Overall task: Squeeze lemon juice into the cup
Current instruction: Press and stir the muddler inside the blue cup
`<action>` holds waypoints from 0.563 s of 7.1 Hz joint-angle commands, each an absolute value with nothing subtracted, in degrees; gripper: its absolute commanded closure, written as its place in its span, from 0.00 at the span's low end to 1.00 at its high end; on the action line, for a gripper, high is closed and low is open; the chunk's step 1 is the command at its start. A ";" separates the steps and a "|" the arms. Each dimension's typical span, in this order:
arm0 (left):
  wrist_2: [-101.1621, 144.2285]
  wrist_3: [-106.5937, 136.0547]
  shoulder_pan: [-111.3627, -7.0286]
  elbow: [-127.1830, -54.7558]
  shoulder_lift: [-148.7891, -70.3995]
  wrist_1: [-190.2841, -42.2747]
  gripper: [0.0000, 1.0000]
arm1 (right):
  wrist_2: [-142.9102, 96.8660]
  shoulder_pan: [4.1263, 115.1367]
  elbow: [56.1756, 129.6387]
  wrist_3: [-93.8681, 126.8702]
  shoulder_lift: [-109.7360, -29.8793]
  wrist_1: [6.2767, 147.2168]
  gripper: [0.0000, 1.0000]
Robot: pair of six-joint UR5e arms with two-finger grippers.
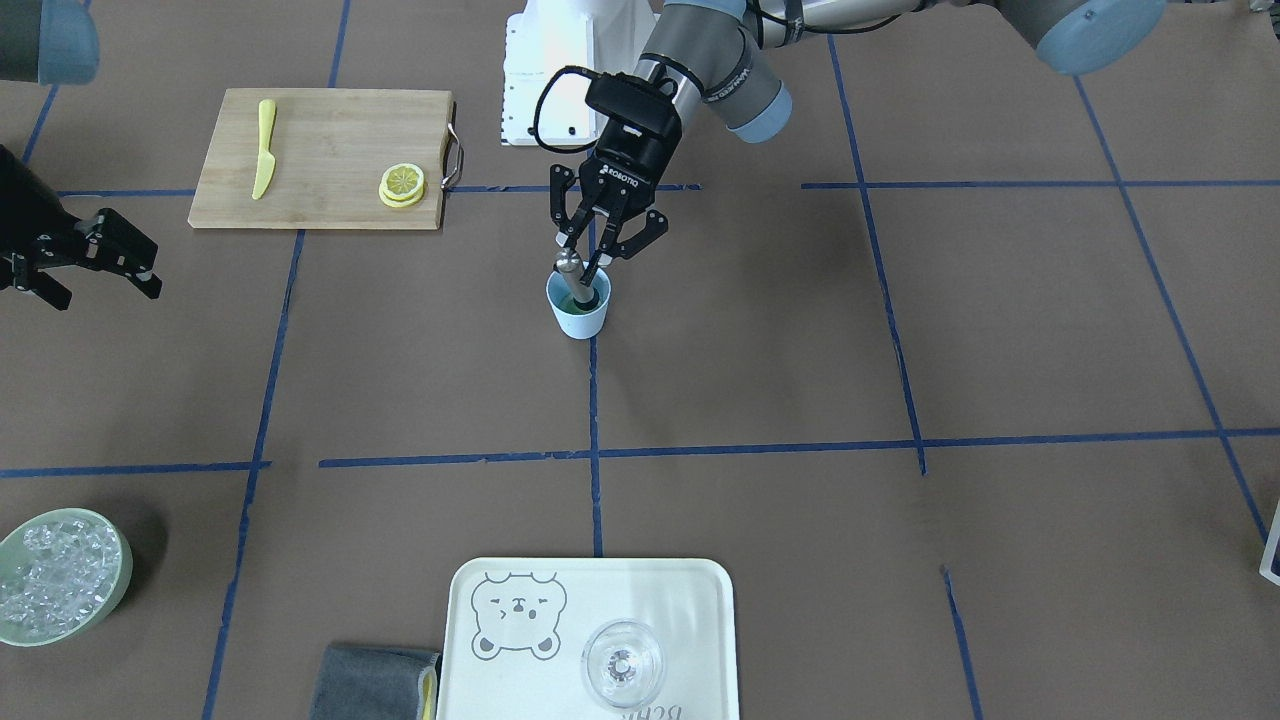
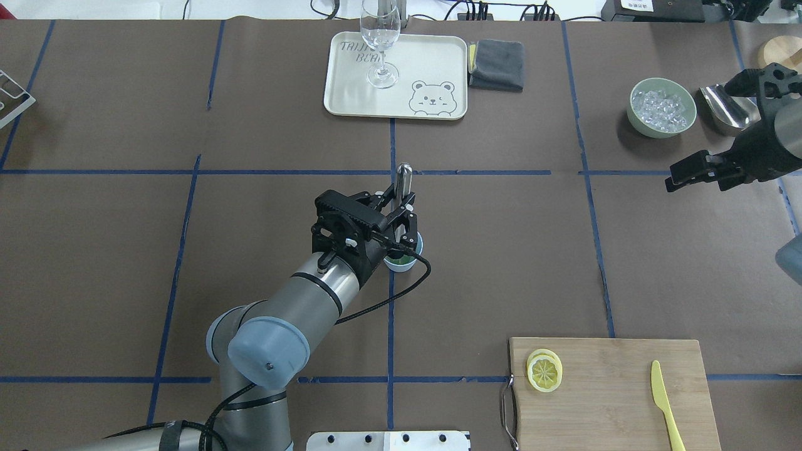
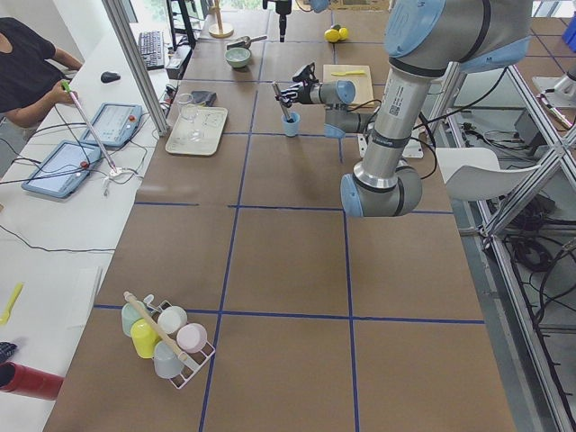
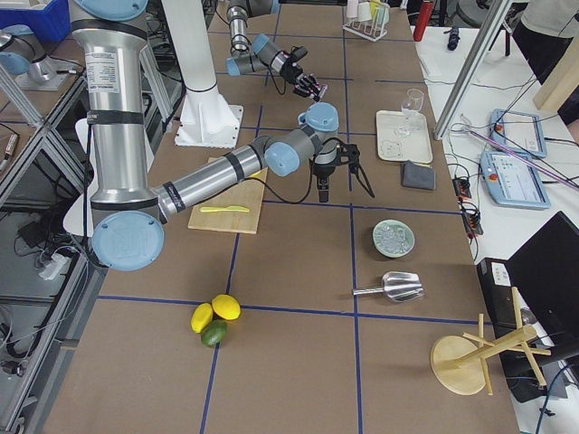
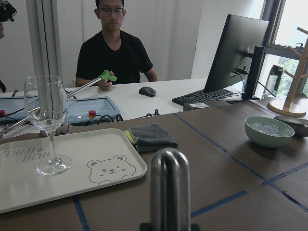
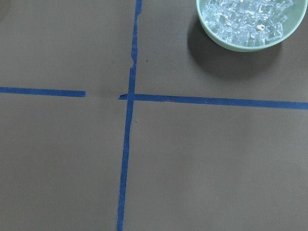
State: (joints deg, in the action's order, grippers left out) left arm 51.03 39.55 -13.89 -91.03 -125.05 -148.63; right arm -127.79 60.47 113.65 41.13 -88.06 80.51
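Observation:
The light blue cup (image 1: pixel 578 310) stands near the table's middle, also visible under the left wrist in the overhead view as the cup (image 2: pixel 401 263). Its inside looks greenish. My left gripper (image 1: pixel 582 258) hangs just above it, shut on a metal muddler (image 1: pixel 570 266) whose lower end is in the cup. The rounded top of the muddler (image 5: pixel 169 183) shows at the bottom centre of the left wrist view. A small stack of lemon slices (image 1: pixel 402 184) lies on the wooden cutting board (image 1: pixel 320 160), apart from both grippers. My right gripper (image 1: pixel 108 292) hovers open and empty at the table's side.
A yellow plastic knife (image 1: pixel 264 148) lies on the board. A pale green bowl of ice (image 1: pixel 60 575), a bear-print tray (image 1: pixel 690 600) with a clear glass (image 1: pixel 622 664), a grey cloth (image 1: pixel 370 680) and a metal scoop (image 2: pixel 720 106) line the operators' side. A person sits beyond the table.

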 commanded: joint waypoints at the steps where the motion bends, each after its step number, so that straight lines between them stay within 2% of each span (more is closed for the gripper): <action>1: 51.06 39.55 -13.71 -90.44 -125.33 -148.71 1.00 | -127.79 60.47 113.64 41.13 -88.07 80.51 0.00; 4: 51.06 39.55 -13.54 -90.18 -125.33 -148.71 1.00 | -127.79 60.47 113.64 41.13 -88.07 80.51 0.00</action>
